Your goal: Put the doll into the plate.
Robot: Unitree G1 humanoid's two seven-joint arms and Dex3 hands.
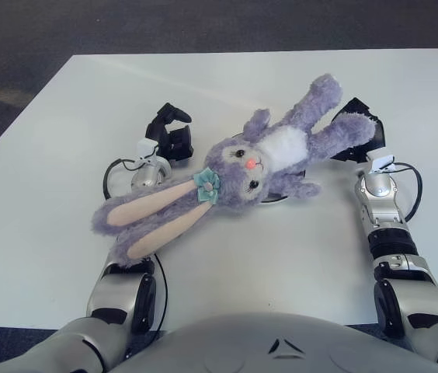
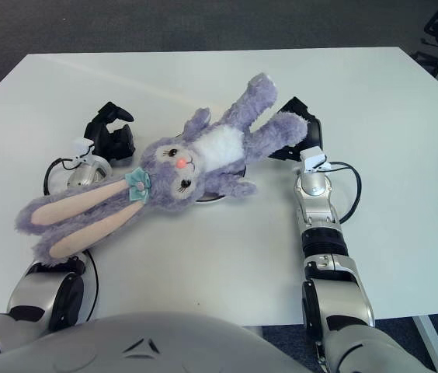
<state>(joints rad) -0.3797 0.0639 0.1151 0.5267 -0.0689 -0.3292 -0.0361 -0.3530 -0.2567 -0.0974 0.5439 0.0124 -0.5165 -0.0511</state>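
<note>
A purple plush bunny doll [image 1: 262, 159] with long pink-lined ears [image 1: 153, 214] and a teal bow lies face up across the middle of the table. Its body covers a plate, of which only a sliver of rim [image 1: 283, 197] shows below the belly. My right hand [image 1: 361, 124] is at the doll's far foot, partly behind it, fingers spread and not closed on the plush. My left hand [image 1: 171, 132] shows just left of the doll's head, fingers relaxed, holding nothing.
The white table [image 1: 64, 116] runs out to dark carpet at the back and left. Black cables loop beside both wrists [image 1: 413, 194]. The doll's ears stretch over my left forearm toward the front left.
</note>
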